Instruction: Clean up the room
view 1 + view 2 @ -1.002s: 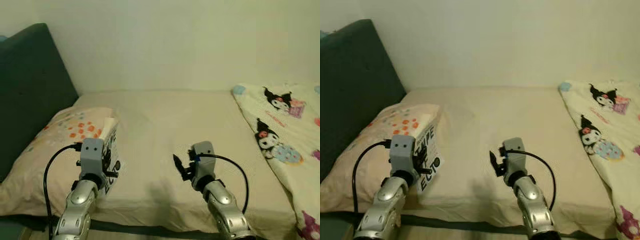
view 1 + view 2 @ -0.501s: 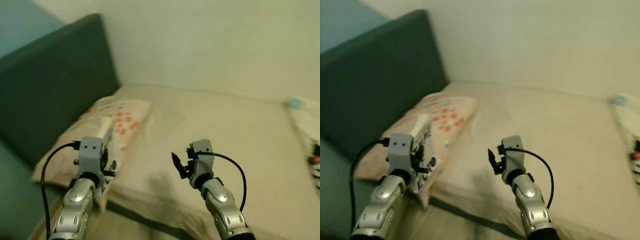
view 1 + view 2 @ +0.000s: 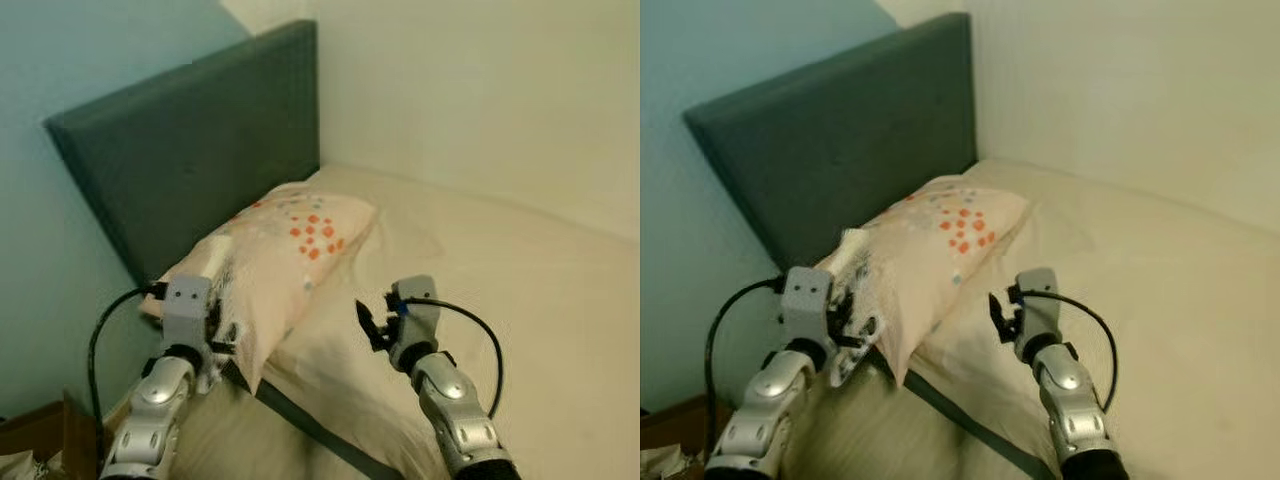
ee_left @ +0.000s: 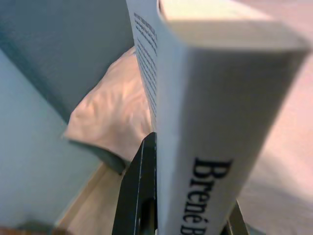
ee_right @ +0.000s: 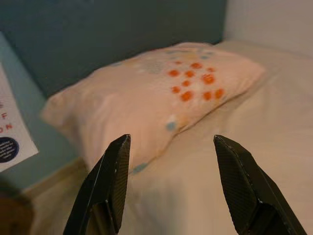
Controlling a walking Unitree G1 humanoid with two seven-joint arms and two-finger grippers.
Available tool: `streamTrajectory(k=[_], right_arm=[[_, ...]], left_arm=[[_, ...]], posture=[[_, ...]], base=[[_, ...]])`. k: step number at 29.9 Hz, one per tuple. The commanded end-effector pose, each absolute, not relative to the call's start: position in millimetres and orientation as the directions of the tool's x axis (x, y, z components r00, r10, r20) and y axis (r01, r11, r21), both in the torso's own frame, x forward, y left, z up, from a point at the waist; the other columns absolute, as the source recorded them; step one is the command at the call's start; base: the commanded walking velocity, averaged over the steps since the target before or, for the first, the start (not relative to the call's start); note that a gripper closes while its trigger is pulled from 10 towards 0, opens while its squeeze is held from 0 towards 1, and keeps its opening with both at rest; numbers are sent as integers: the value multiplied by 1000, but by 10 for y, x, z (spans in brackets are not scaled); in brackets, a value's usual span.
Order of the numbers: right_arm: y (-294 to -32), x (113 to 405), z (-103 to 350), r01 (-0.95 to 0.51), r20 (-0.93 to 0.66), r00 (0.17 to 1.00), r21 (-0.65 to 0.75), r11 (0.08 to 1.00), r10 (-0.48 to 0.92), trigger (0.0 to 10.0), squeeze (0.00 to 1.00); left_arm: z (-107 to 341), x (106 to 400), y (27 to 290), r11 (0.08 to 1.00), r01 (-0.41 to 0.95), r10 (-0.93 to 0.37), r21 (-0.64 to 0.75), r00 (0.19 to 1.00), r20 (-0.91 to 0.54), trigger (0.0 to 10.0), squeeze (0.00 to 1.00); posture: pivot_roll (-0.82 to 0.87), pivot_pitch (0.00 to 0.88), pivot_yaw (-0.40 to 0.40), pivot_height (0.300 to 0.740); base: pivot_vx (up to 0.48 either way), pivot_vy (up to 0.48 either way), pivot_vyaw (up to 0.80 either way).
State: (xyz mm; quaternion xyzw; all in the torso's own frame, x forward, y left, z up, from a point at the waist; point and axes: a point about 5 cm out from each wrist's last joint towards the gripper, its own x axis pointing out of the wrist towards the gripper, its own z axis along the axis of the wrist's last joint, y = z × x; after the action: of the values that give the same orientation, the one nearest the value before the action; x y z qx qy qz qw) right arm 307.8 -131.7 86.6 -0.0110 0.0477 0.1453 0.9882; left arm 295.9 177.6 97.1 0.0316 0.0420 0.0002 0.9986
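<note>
My left gripper [image 3: 214, 336] is shut on a white book [image 3: 216, 283] with black lettering, held upright beside the near end of the pillow. In the left wrist view the book [image 4: 210, 98] stands spine-on between the black fingers [image 4: 141, 196]. My right gripper [image 3: 372, 325] hovers open and empty over the beige bed sheet [image 3: 500, 270], just right of the pillow. The right wrist view looks between its spread fingers [image 5: 111, 181] at the peach pillow [image 5: 161, 93] with orange dots.
The pillow [image 3: 300, 240] lies against a dark teal headboard [image 3: 200, 150]. A light blue wall [image 3: 60, 60] stands to the left, a cream wall behind the bed. A brown cardboard box [image 3: 40, 435] shows at the lower left on the floor side.
The whole picture has swung left: the cartoon-print blanket has left the frame and the headboard and blue wall have come in. Both arms keep their pose, the book still held.
</note>
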Motion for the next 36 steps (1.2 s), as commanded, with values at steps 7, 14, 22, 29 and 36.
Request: streamTrajectory(k=[7,14,22,29,36], right_arm=[[-1325,3034,804,-278,-117,954,6,960,277,10000,0],[-1341,3038,795,-274,-126,954,-2,962,272,10000,0],[-1358,3045,797,-274,-129,954,-7,962,271,10000,0],[-1355,3042,795,-272,-128,955,-10,962,269,10000,0],[-1425,3064,792,-216,-138,967,5,976,215,10000,0]], left_arm=[[919,2993,1839,996,-42,53,84,989,-135,10000,0],[905,3011,1811,998,-25,34,62,988,-153,10000,0],[885,3023,1799,997,-24,35,68,985,-168,10000,0],[931,3030,1793,999,-13,20,47,990,-139,10000,0],[941,3043,1762,999,-5,10,38,991,-130,10000,0]], posture=[[-56,83,41,740],[-63,85,47,740],[-66,85,45,740],[-66,79,40,740],[-72,72,39,735]], base=[[0,-406,0],[0,0,0],[0,0,0],[0,0,0],[0,0,0]])
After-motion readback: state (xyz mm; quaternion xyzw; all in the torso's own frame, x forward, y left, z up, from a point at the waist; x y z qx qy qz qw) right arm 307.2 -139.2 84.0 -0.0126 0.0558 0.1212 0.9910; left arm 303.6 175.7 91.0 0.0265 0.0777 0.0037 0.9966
